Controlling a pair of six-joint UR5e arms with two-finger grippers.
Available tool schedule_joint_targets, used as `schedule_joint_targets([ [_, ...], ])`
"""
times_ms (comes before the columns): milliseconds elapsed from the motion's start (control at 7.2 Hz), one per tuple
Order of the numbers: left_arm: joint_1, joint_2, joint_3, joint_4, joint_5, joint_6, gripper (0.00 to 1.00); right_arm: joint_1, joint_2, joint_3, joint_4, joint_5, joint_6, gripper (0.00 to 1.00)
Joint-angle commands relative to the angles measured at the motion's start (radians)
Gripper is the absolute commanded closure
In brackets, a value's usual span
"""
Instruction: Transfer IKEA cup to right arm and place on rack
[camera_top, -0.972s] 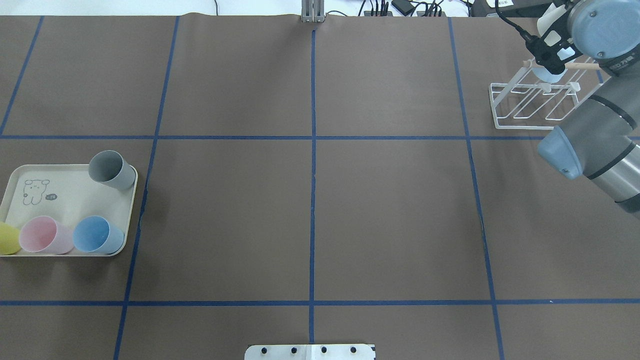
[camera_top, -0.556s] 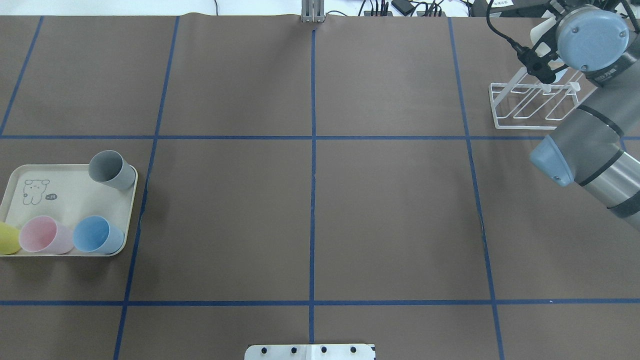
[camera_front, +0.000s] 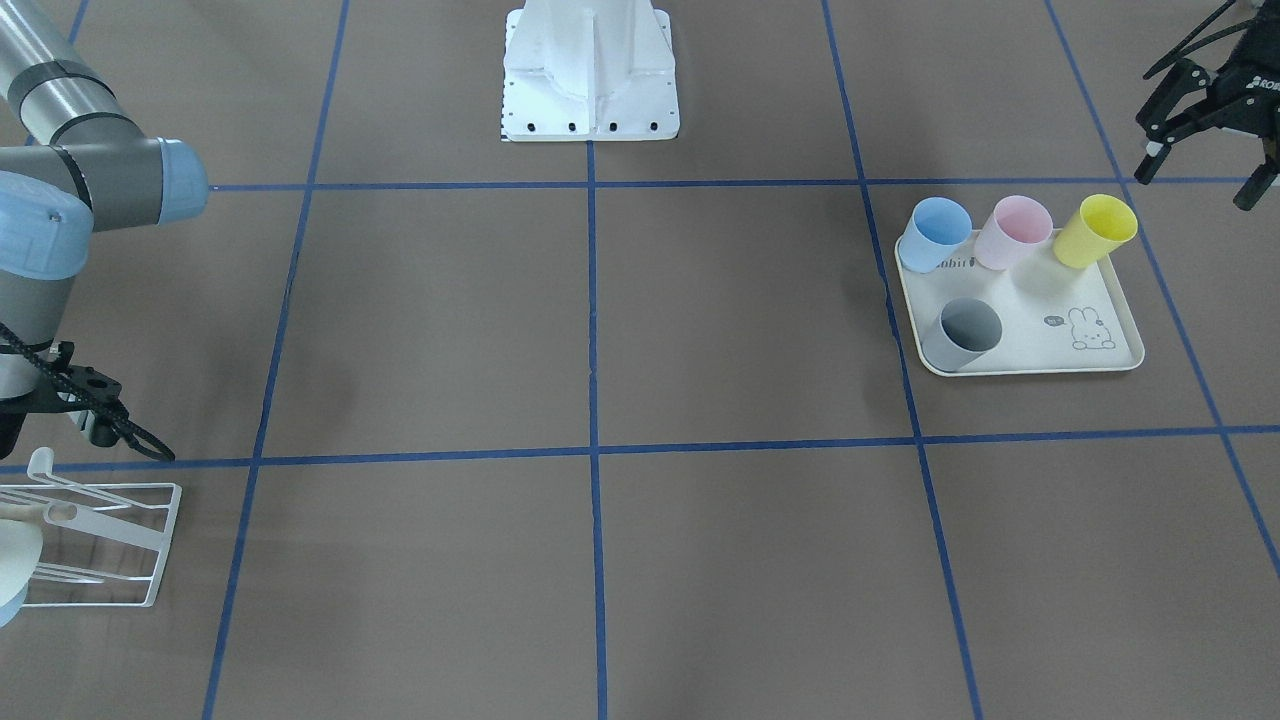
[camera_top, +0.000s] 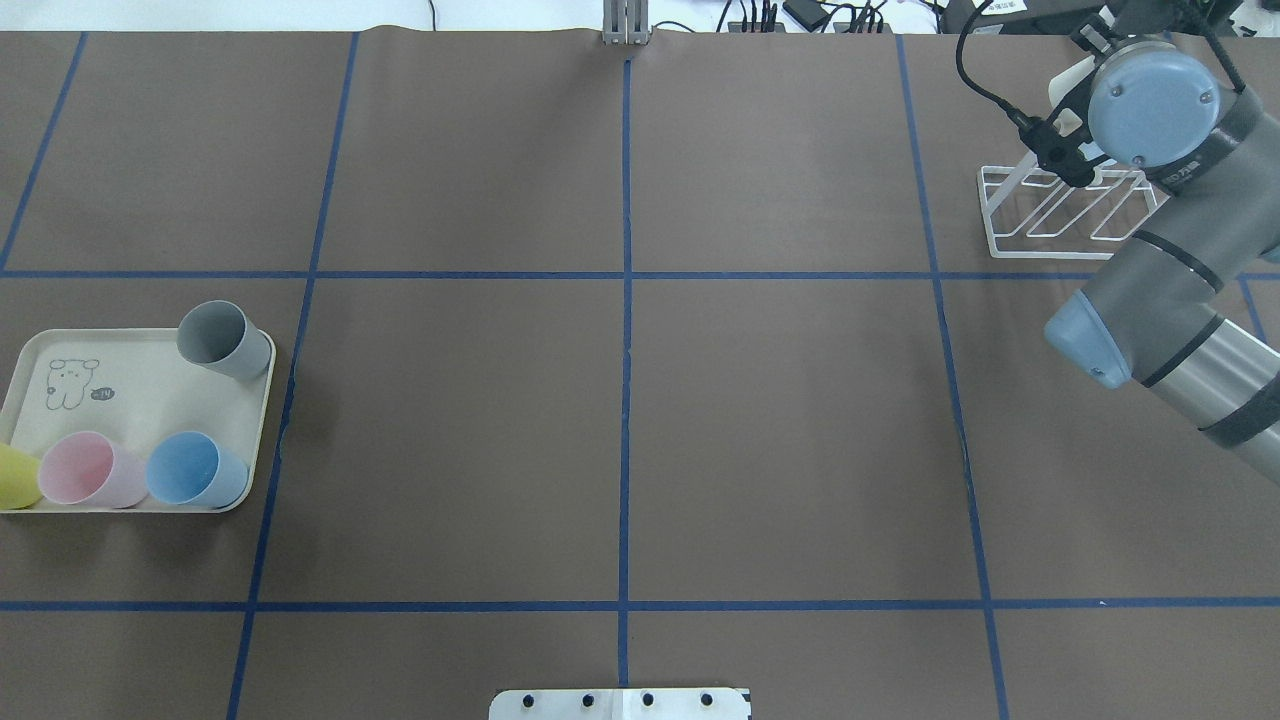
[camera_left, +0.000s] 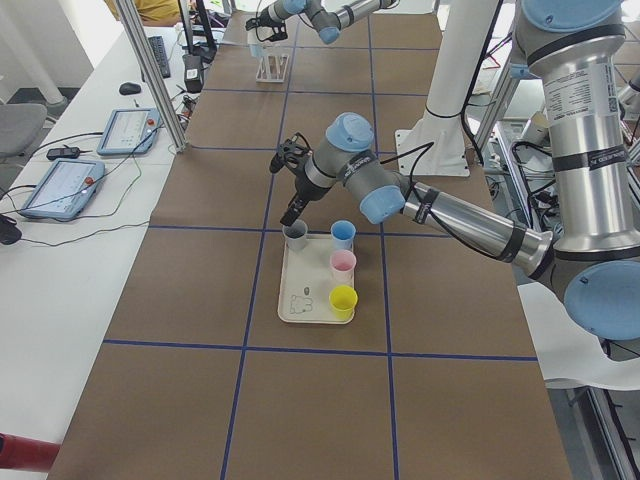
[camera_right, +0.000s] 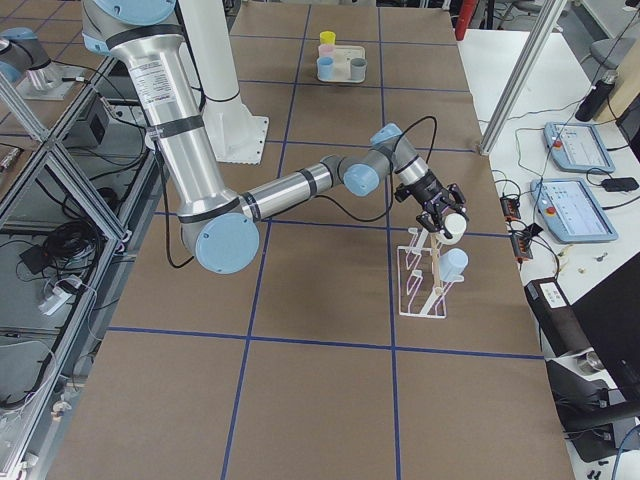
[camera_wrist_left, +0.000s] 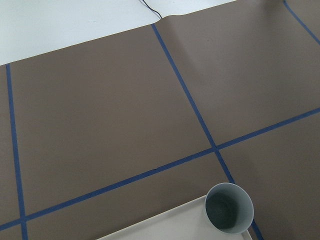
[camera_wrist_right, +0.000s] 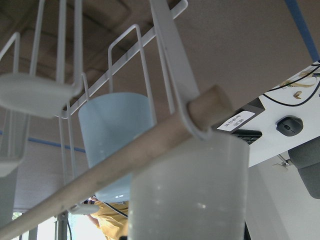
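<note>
The right arm, silver-grey tubing with light-blue joint caps, reaches to the far right corner of the brown bench crossed with blue tape lines, where the small white wire rack stands. Its black two-finger pincer hangs just above the rack's upper end. In the right side view the jaws look part-closed around a milky white cup, but the overhead view hides the fingers behind the wrist.

A pale blue plastic cup sits on one of the rack's slanted prongs. The milky white plastic cup hangs higher up, beside the end of the light wooden dowel. In the wrist view the dowel crosses in front of both cups, and the white one is the nearer.

At the opposite end of the bench lies a cream rectangular tray with a rabbit drawing. It carries four upright plastic cups. A grey cup stands at one corner. A stronger blue cup, a pink cup and a yellow cup stand in a row along the side nearest the robot.

The left arm's black pincer hangs in the air near that tray with its fingers wide apart, grasping nothing and touching no cup.
</note>
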Motion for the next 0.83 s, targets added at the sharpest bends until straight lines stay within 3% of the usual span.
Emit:
schedule_joint_targets([
  [0,0.0,0.002,-0.001,0.0,0.0,0.0,0.0,-0.029,0.001,-0.026,0.0,-0.038,0.003,0.45],
  [417,0.0,0.002,-0.002,-0.002,0.0,0.0,0.0,-0.05,-0.002,-0.043,0.0,-0.096,0.005,0.02],
  [695,0.0,0.002,-0.002,-0.002,0.0,0.0,0.0,-0.055,0.001,-0.045,0.0,-0.099,0.005,0.01],
])
